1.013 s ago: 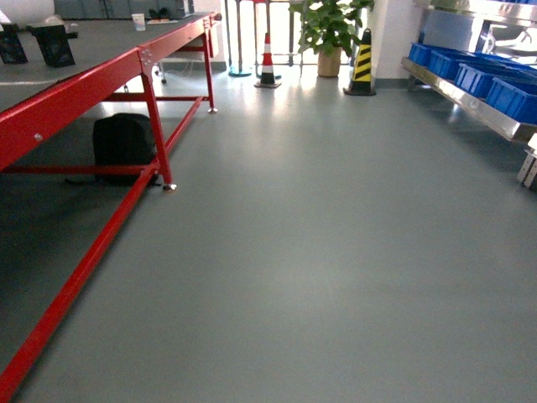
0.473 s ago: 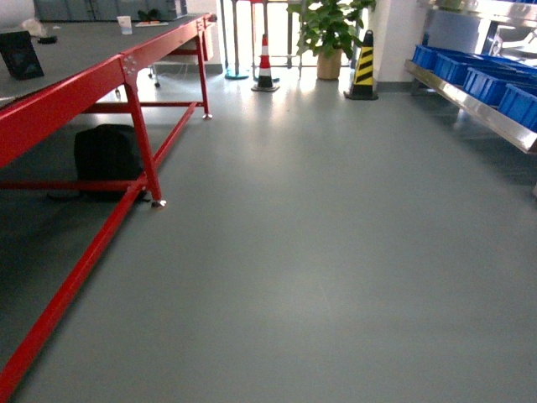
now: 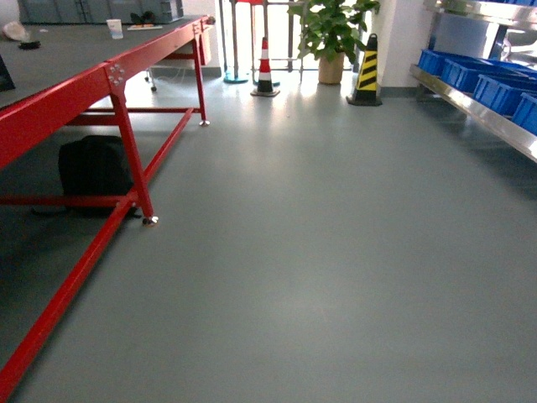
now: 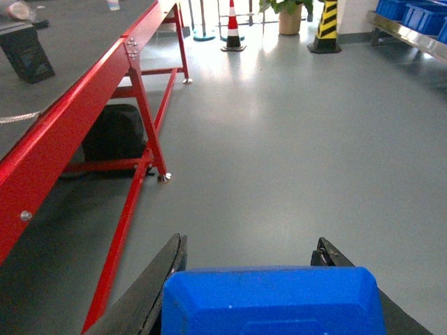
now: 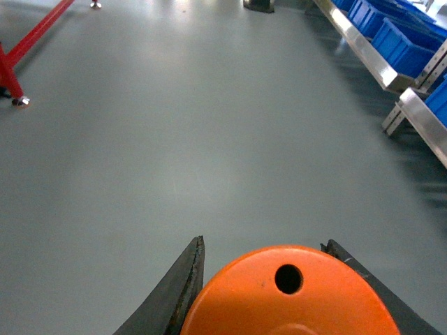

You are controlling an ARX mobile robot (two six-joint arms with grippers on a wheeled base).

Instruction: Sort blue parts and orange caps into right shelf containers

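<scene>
Blue part (image 4: 274, 300): held between the two dark fingers (image 4: 166, 269) of the left gripper (image 4: 262, 293), seen close up at the bottom of the left wrist view, filling the gap between them. Ahead of this gripper lies grey floor (image 4: 293, 153); off to its left, a red-framed table (image 4: 77, 105) with a black bag (image 4: 115, 136) beneath; far ahead, a red-and-white cone (image 4: 232, 28) and a yellow-and-black cone (image 4: 327, 24).

Orange cap (image 5: 286, 293): clamped between the fingers (image 5: 187, 276) of the right gripper (image 5: 269, 286), at the bottom of the right wrist view; flat top facing the camera, one round hole visible. Ahead and to the right of this gripper, a steel shelf (image 5: 363, 52) carries blue crates (image 5: 401, 42), well apart from the cap. A red table foot (image 5: 17, 98) stands far to its left.

Head view: neither gripper appears. Red table frame (image 3: 109, 92) at left with the black bag (image 3: 92, 168) under it; a cup (image 3: 115, 28) on the tabletop. Potted plant (image 3: 331, 34) and both cones (image 3: 265, 67) at the far end. Blue crates (image 3: 495, 84) in a row on the shelf (image 3: 478, 113) at right.
</scene>
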